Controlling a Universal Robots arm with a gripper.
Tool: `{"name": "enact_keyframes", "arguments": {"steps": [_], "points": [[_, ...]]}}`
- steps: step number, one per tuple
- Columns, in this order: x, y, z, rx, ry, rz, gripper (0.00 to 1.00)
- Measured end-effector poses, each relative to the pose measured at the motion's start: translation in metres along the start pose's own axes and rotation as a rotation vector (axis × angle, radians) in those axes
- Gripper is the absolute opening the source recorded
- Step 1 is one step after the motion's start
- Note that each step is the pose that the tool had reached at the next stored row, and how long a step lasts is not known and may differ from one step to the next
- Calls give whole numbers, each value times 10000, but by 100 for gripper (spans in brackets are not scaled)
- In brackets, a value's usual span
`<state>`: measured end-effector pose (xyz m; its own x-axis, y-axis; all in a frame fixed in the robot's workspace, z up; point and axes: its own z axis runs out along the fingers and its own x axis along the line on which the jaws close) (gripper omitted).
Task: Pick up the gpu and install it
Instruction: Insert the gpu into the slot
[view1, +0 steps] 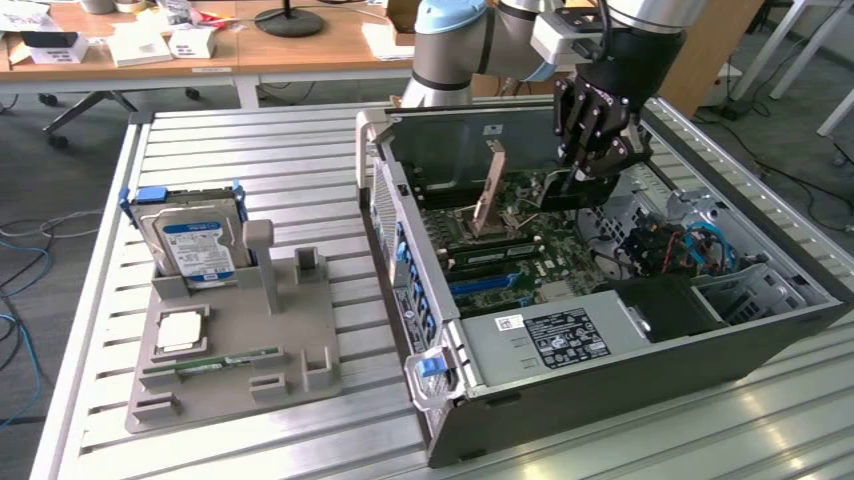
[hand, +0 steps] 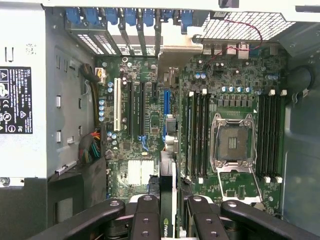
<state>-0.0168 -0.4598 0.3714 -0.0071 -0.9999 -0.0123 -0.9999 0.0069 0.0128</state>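
Lead: Gripper (view1: 589, 178) status?

Tech: Inside the open computer case (view1: 641, 345), above the motherboard (hand: 235, 192). Fingers (hand: 146, 215) clamped on the gpu (hand: 167, 227), one set on each face of the card.

Lead: Card orientation?

Tech: On edge, hanging under the gripper. Wrist view sees it edge-on, in line with the blue slot (hand: 166, 102), with the black slots (hand: 135, 107) on one side and the memory slots (hand: 200, 132) on the other. Cannot tell whether its lower edge touches the slot.

Lead: Anything else near it?

Tech: Processor socket (hand: 232, 142) lies beyond the memory slots from the card. Power supply (view1: 554, 335) sits at the near end of the case in the exterior view, apart from the gripper.

Lead: Outside the case?

Tech: Grey stand (view1: 296, 322) on the slatted table (view1: 267, 150), to the exterior view's left of the case, well apart from the gripper. Hard drive (view1: 196, 245) stands upright in it. Memory stick (view1: 214, 362) lies flat at the front, and a square chip (view1: 180, 330) sits between the two.
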Motion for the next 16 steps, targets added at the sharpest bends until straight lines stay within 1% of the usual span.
{"name": "enact_keyframes", "arguments": {"steps": [6,7,10,12,16], "points": [[0,6,0,9,1,-1,26],[0,9,0,22,0,1,26],[0,14,2,85,-1,-4,26],[0,18,2,146,0,-6,26],[1,17,2,149,-1,-7,26]]}}
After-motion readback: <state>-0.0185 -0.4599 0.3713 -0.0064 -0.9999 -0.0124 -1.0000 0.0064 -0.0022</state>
